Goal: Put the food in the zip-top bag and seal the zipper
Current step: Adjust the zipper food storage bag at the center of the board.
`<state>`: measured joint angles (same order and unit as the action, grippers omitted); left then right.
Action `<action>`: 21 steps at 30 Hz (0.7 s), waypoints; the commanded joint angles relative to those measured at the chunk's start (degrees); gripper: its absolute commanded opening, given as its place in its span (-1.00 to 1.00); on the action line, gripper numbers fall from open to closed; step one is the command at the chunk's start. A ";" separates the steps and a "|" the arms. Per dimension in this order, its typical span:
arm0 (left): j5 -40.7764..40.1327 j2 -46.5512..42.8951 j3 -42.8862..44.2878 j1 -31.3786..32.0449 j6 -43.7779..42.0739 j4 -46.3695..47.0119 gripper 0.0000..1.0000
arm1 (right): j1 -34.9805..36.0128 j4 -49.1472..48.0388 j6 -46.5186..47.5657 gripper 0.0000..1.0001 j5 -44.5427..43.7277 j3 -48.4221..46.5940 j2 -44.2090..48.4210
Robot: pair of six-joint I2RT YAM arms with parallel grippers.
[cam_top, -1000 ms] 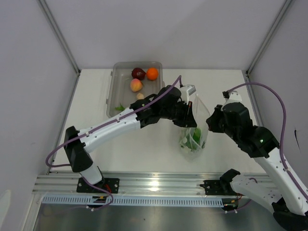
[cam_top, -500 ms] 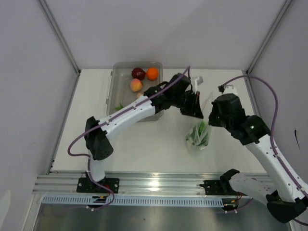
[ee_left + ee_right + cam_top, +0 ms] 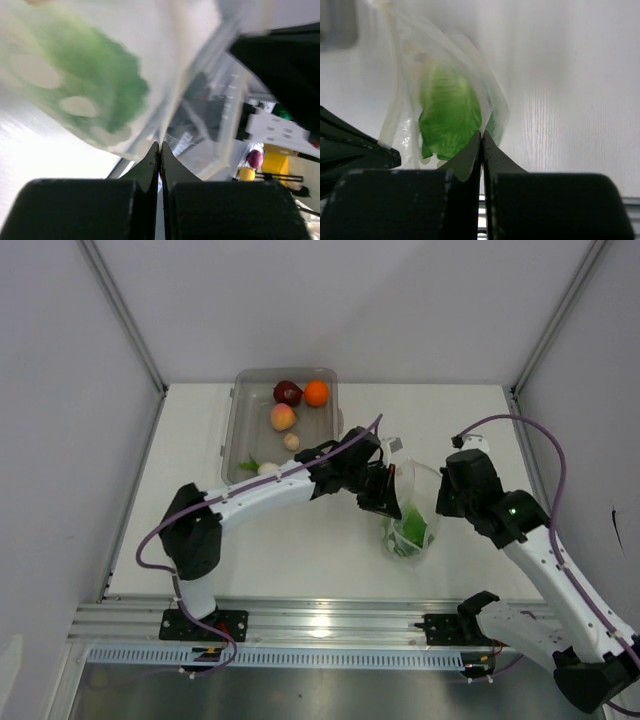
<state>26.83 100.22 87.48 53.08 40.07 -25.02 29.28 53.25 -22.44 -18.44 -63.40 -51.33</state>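
The clear zip-top bag [image 3: 412, 508] stands on the table between my two grippers, with the green lettuce [image 3: 412, 530] inside it. My left gripper [image 3: 392, 502] is shut on the bag's left mouth edge [image 3: 165, 125]. My right gripper [image 3: 443, 502] is shut on the bag's right edge [image 3: 487, 112]. The lettuce also shows in the left wrist view [image 3: 95, 85] and the right wrist view [image 3: 450, 117]. The zipper strip is too faint to make out. The orange [image 3: 316, 392], dark red bulb [image 3: 288, 392], peach-coloured fruit [image 3: 283, 416], beige lump [image 3: 291, 441] and white radish [image 3: 268, 469] lie in the grey tray [image 3: 232, 425].
The grey translucent tray stands at the back left of the white table [image 3: 480, 430], just behind my left arm. Metal frame posts rise at both back corners. An aluminium rail [image 3: 320, 620] runs along the near edge.
My left gripper has come back down and left from above the bag, after swinging up and right. The bag stands wider at its mouth than half a second ago. The right gripper shifted slightly.
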 commanded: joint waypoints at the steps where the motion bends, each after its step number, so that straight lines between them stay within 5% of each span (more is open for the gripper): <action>1: 2.52 3.12 2.07 -1.31 1.23 0.42 -0.99 | -2.11 -3.51 0.11 -1.00 1.38 0.74 -2.63; 6: 2.18 2.53 16.29 -1.40 0.27 -3.20 -0.99 | -2.65 0.17 2.92 -1.00 1.21 -13.29 -5.36; 10: 3.49 -0.37 18.87 -0.88 1.06 -3.20 -0.99 | -2.65 2.29 2.93 -1.00 2.34 -18.69 -4.66; 17: 2.52 -0.74 6.58 -0.78 1.58 -1.01 -0.99 | -2.73 0.19 0.64 -1.00 2.19 -8.07 -0.35; 21: 0.86 2.51 7.78 -1.05 -0.08 -2.14 -0.91 | -3.00 0.01 0.29 -1.00 -0.02 -4.63 -1.31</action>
<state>28.10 99.66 95.29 52.27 40.49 -26.11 26.70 54.02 -21.41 -16.49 -69.67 -50.94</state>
